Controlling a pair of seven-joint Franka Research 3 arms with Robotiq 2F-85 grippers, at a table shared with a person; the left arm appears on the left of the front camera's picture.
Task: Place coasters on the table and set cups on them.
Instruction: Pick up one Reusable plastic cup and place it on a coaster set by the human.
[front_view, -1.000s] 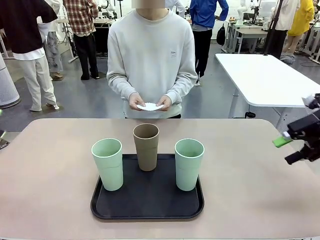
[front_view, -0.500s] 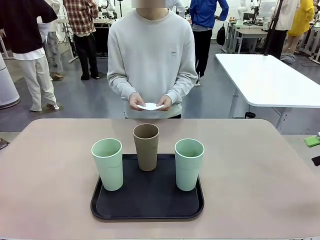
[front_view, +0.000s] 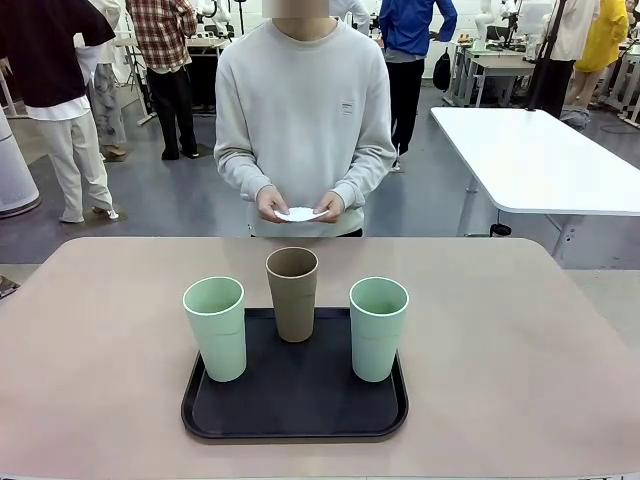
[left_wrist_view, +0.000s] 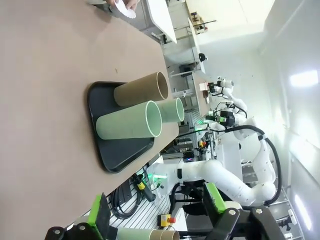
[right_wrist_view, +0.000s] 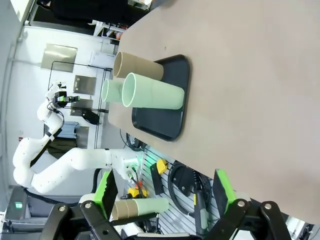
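Cups (front_view: 292, 295) stand empty, upright on black tray (front_view: 300, 400).

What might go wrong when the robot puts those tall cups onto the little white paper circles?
1. The cups are tall and stand close together on the tray, so reaching for one might tip its neighbour.
2. The coasters are in the person's hands, with none on the table; a cup moved now would land on bare tabletop.
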